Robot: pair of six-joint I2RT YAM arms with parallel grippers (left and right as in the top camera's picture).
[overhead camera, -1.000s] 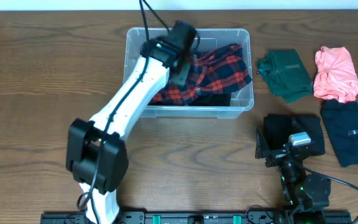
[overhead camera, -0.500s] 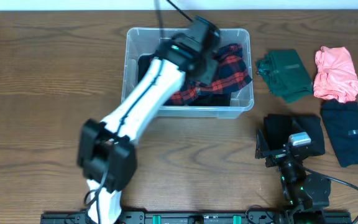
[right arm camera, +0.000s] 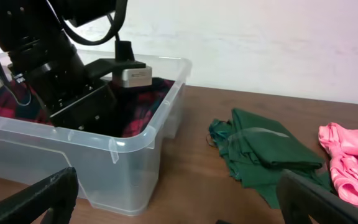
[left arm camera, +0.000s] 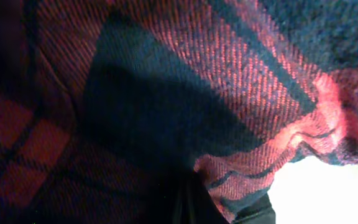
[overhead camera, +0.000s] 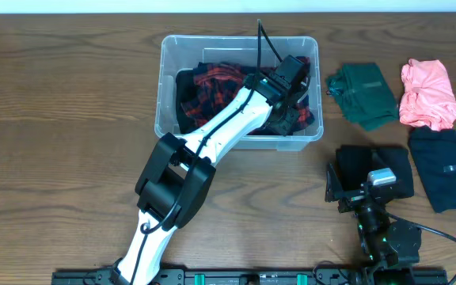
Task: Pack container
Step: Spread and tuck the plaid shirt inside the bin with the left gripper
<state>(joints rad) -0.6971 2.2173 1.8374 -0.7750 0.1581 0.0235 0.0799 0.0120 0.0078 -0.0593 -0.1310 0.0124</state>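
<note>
While the left arm reaches across the wooden table (overhead camera: 70,158) and dips over the rim of the container (overhead camera: 165,87), the left gripper (overhead camera: 290,119) sits low in the tub's right-hand end, pressed down into a red-and-black plaid cloth (overhead camera: 212,83). Its wrist camera sees almost nothing but that plaid weave up close, with a folded hem edge and a pale patch at the lower right. The fingers are down at the fabric, and the jaws are closed. The clear container stands at the far middle of the table with the plaid cloth and some darker fabric inside it. From the right wrist view its near corner and front wall (right arm camera: 73,168) show plainly, with the black gripper body angled down inside. To the right of the container, apart from it, a dark green garment (overhead camera: 362,95) lies crumpled on the wood. A pink garment (overhead camera: 430,93) lies just beyond the green one, and a dark navy garment (overhead camera: 446,166) lies nearer the front edge, below the pink one. The right gripper (right arm camera: 178,199) is held well above the front right of the table. Its jaws stand wide apart, one finger at each lower corner of its own view, gripping nothing.
</note>
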